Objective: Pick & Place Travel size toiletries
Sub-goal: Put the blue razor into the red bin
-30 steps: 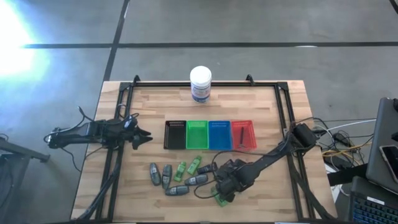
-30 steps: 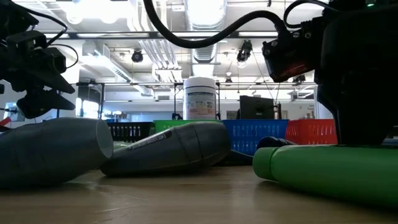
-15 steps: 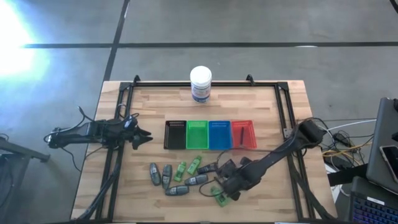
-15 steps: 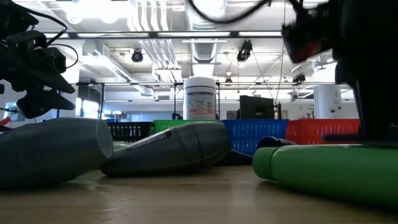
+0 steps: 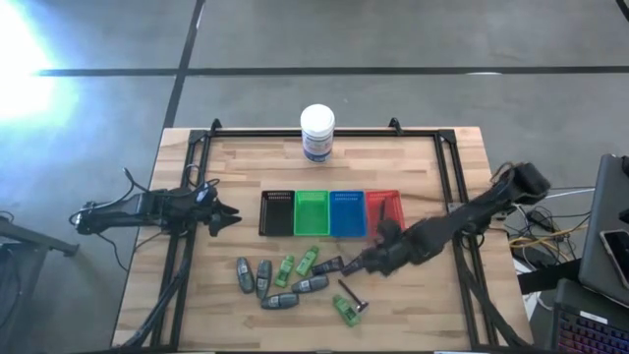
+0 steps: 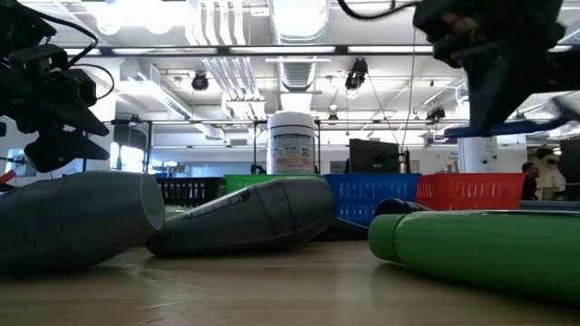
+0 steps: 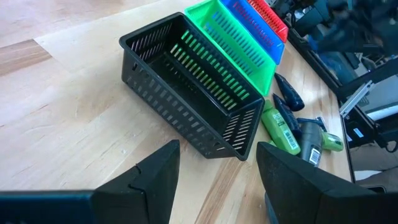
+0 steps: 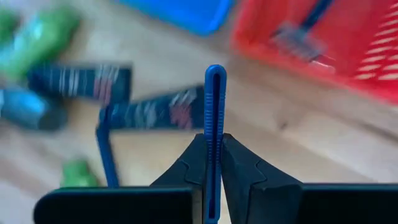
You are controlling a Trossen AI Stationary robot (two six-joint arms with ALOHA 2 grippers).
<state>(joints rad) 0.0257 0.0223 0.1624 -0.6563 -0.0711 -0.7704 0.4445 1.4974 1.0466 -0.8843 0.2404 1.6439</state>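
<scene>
Grey tubes [image 5: 263, 278], green bottles [image 5: 308, 260] and dark tubes [image 5: 329, 265] lie flat on the wood near the table's front. One razor [image 5: 349, 293] lies beside a green bottle [image 5: 344, 308], and another razor [image 8: 305, 28] lies in the red bin [image 5: 384, 212]. My right gripper [image 5: 371, 260] hangs just in front of the red bin, shut on a thin blue razor [image 8: 214, 99]. My left gripper [image 5: 228, 216] waits open, left of the black bin [image 5: 277, 212]. My right gripper pinches the razor's thin blue handle [image 8: 214, 127] between its two fingers. The handle runs along the fingers and sticks out forward past their tips. The razor is lifted clear of the table; its head is not visible.
The black, green [image 5: 312, 212], blue [image 5: 346, 212] and red bins stand in a row at mid-table. A white jar [image 5: 316, 133] stands at the far edge. Black frame rails run along both sides. In the low view, a green bottle [image 6: 480, 254] and grey tubes [image 6: 245, 213] lie close.
My right gripper has risen from the green bottle near the front edge and travelled toward the far right, to just in front of the red bin, carrying the blue razor. The green bottle and a second razor, uncovered, stay on the table.
</scene>
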